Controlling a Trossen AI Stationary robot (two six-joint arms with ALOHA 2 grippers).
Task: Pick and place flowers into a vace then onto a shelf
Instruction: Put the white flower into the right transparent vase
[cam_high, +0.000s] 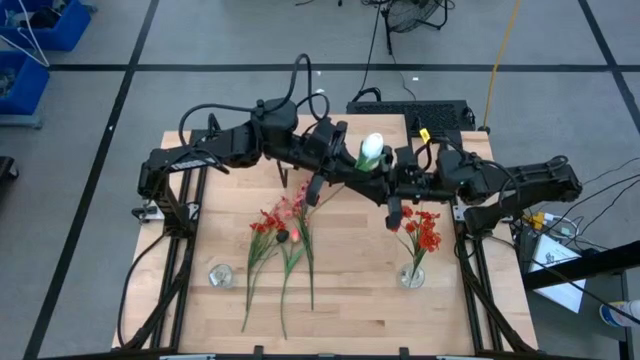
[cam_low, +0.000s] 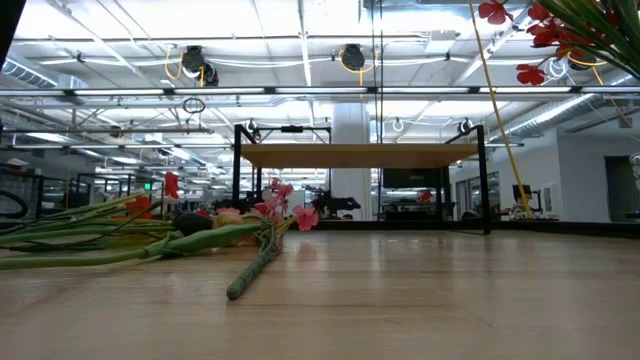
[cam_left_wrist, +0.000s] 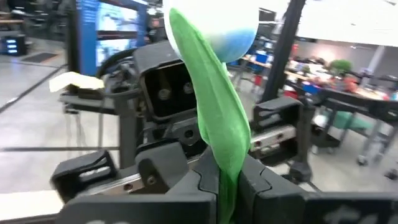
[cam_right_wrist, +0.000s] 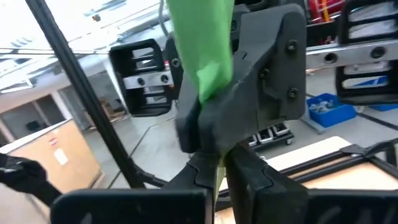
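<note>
White bud (cam_high: 371, 148): pinched by left fingers (cam_left_wrist: 205, 180) and right fingers (cam_right_wrist: 249, 177), mid-air above table (cam_high: 350, 290), apparently handover toward vase (cam_high: 411, 276).

Close to the lens, the right tool (cam_right_wrist: 219, 171) has its two dark fingers (cam_right_wrist: 249, 177) pressed together around a thin green stem (cam_right_wrist: 216, 180) that runs up between them. Above the fingers the stem widens into a broad, bright green leaf (cam_right_wrist: 200, 46) that climbs out of the picture. Pressed against that leaf is the left tool (cam_right_wrist: 249, 93), a bulky black housing with screw heads showing on its face; whether its fingers are apart cannot be made out. A slanted black bar (cam_right_wrist: 81, 93) crosses in front of the room. Farther off are a pale wooden worktop (cam_right_wrist: 311, 155), a light wood panel (cam_right_wrist: 53, 155) and blue bins (cam_right_wrist: 326, 106).
</note>
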